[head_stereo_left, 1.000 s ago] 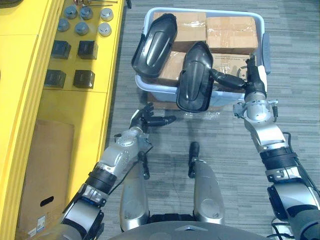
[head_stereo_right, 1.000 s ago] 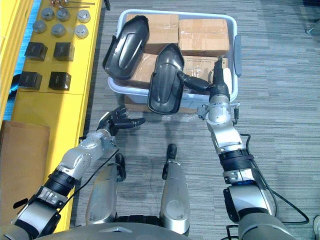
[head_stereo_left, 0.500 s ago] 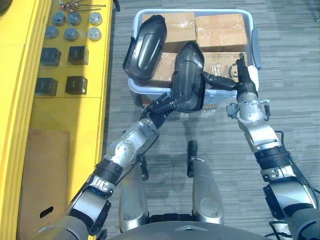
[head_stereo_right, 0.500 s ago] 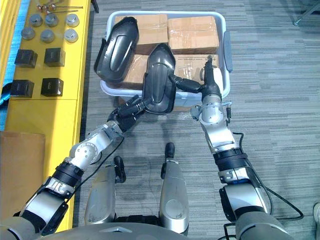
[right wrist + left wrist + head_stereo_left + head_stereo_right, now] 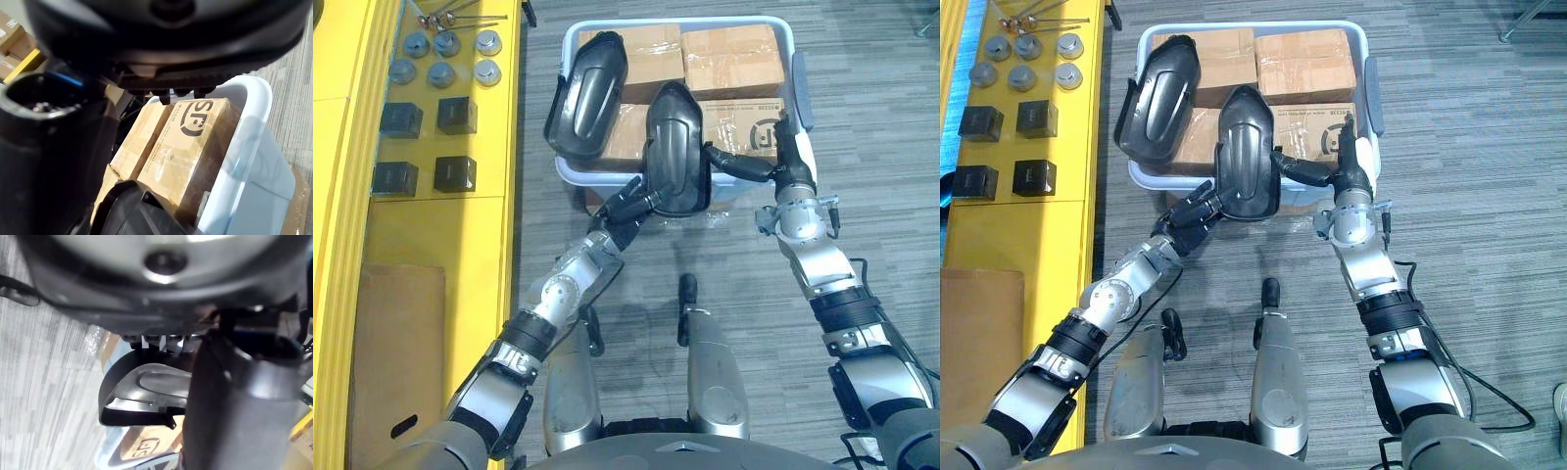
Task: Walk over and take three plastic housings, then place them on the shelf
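Black plastic: 2 housings lie across the cardboard boxes in a pale tub standing on the floor. The centre housing overhangs the tub's near rim, braced between both hands. On its side edge the right hand rests with fingers stretched nearly straight and thumb stretched out to the housing, enclosing nothing. At its lower end sits the left hand; whether this hand has closed on the housing cannot be told.

Risk 1: with flat contact on 1 side and an unproven hold on the other, the smooth curved shell may slip during the lift and drop in front of the tub. Risk 2: its upper end lies just beside the second housing, which leans over the tub's left rim and could be nudged off. Risk 3: 2 housings are seen where the task asks for 3.

Containers: the tub holds boxes packed side by side, housings on top. At the robot's left, the yellow shelf carries 6 round metal parts, 4 black blocks and a flat cardboard box.
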You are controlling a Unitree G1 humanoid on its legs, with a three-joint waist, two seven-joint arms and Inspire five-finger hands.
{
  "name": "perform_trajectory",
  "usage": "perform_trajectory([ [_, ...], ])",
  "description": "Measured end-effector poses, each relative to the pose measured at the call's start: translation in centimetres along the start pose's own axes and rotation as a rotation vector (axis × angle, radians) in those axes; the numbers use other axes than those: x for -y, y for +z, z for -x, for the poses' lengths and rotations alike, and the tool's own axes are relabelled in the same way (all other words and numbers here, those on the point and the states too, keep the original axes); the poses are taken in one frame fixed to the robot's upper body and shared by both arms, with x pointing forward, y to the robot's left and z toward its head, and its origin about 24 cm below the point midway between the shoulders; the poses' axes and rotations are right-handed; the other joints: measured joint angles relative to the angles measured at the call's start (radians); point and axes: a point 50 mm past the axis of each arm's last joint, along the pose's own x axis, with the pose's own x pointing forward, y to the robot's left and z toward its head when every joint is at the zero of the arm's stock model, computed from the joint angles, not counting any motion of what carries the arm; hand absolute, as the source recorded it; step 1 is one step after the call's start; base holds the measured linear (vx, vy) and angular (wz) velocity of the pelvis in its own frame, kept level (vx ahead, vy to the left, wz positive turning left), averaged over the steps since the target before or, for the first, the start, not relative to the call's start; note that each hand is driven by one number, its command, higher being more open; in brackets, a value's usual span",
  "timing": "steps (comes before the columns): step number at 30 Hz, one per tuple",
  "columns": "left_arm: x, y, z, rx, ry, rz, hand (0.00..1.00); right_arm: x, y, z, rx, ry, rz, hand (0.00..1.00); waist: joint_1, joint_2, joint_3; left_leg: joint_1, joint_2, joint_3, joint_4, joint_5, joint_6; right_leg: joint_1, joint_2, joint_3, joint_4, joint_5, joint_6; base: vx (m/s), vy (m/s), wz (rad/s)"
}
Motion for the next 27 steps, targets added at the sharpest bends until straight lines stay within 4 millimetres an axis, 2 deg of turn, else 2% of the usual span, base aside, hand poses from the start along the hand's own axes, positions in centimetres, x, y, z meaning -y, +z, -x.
perform_trajectory([
  [6,-1.2,-0.7,-0.5,-0.088,0.17,-0.23,1.0,-1.0,-0.1,0.3,-0.01,0.022,-0.031,1.0,-0.018,-0.008,0.0,0.0,0.0,0.001,-0.003,0.0,0.0,0.0,0.0,0.0,-0.002,0.0,0.0,0.0,0.0,0.0],
  [14,-1.9,-0.4,-1.1,-0.132,0.268,-0.373,1.0,-1.2,-0.2,0.4,-0.013,0.025,-0.037,1.0,-0.019,-0.019,-0.002,0.0,0.0,0.001,-0.004,0.0,0.0,-0.001,0.0,0.001,-0.001,0.0,0.0,0.0,0.0,0.0],
  [20,-1.7,-0.2,-1.3,-0.119,0.265,-0.361,1.0,-1.5,-0.1,0.4,-0.015,0.031,-0.048,1.0,-0.021,-0.021,-0.001,0.0,0.0,0.001,-0.001,-0.005,-0.001,-0.002,0.0,0.002,-0.001,0.0,0.001,0.0,0.0,0.0],
  [27,0.1,0.3,-1.8,-0.055,0.213,-0.19,1.0,-2.5,-0.3,0.8,-0.027,0.051,-0.075,1.0,-0.022,-0.023,-0.001,-0.003,0.0,0.007,0.005,-0.011,0.002,-0.007,0.0,0.008,0.002,-0.001,0.003,0.0,0.0,-0.01],
])
